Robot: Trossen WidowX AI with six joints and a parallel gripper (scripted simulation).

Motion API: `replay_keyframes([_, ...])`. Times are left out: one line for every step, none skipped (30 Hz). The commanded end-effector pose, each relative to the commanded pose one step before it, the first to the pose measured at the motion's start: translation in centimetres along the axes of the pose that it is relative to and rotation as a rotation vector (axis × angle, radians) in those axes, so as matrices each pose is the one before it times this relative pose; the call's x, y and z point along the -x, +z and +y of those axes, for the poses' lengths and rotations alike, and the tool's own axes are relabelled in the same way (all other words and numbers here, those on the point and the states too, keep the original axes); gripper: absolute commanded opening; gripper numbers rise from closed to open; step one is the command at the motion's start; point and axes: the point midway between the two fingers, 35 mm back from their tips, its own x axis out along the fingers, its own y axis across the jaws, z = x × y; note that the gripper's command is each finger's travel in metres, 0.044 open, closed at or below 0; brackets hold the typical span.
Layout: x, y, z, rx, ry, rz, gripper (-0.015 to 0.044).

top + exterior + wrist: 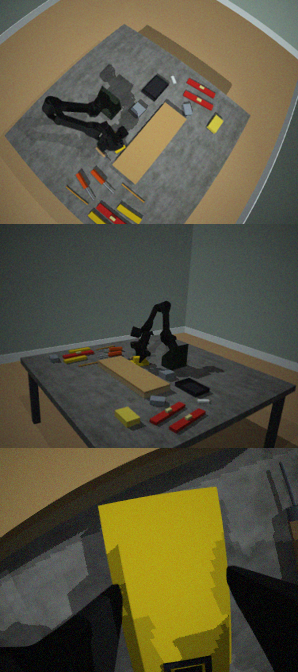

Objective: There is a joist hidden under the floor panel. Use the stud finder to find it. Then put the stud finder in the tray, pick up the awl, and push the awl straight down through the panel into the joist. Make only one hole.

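Spanning the room's wooden floor, a grey table [59, 383] carries every item listed. Floor panel [152, 143]: tan board, lying flat just beside the fingers, on their far side in the wrist view. Arm [75, 115]: black, folded low from its base block [176, 357]. Tray [155, 87]: dark, shallow, well apart from the fingers, beyond the panel's far end. Stud finder [166, 584]: yellow block with a small dark square window near its close end, lying on the table against the panel's edge, directly between the fingers. Gripper [169, 631]: lowered over the stud finder, its fingers partly drawn in, flanking both long sides of the stud finder; whether they press it yet cannot be told. Awl: tan wooden-handled tool with a thin dark shaft, lying right beside the fingers.
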Motion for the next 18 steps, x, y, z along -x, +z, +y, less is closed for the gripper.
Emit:
replay_keyframes([-0.025,0.011,0.102,0.0035,0.00574,-0.00167,0.0288])
replay_keyframes([0.000,0.000,0.000,0.0000,0.00000,0.00000,0.0281])
replay_keyframes([0.000,0.000,0.000,0.0000,0.00000,0.00000,0.0275])
replay_keyframes([0.000,0.000,0.000,0.0000,0.00000,0.00000,0.0268])
replay_keyframes([0.000,0.000,0.000,0.0000,0.00000,0.00000,0.0261])
replay_keyframes([0.000,0.000,0.000,0.0000,0.00000,0.00000,0.0255])
replay_keyframes([0.000,0.000,0.000,0.0000,0.00000,0.00000,0.0248])
replay_keyframes([0.000,0.000,0.000,0.0000,0.00000,0.00000,0.0241])
replay_keyframes([0.000,0.000,0.000,0.0000,0.00000,0.00000,0.0235])
replay_keyframes([0.000,0.000,0.000,0.0000,0.00000,0.00000,0.0228])
replay_keyframes([0.000,0.000,0.000,0.0000,0.00000,0.00000,0.0221])
replay_keyframes([0.000,0.000,0.000,0.0000,0.00000,0.00000,0.0215])
replay_keyframes([0.000,0.000,0.000,0.0000,0.00000,0.00000,0.0208])
replay_keyframes([0.000,0.000,0.000,0.0000,0.00000,0.00000,0.0201])
replay_keyframes([0.000,0.000,0.000,0.0000,0.00000,0.00000,0.0195])
replay_keyframes([0.000,0.000,0.000,0.0000,0.00000,0.00000,0.0188])
replay_keyframes([0.000,0.000,0.000,0.0000,0.00000,0.00000,0.0181])
replay_keyframes([0.000,0.000,0.000,0.0000,0.00000,0.00000,0.0175])
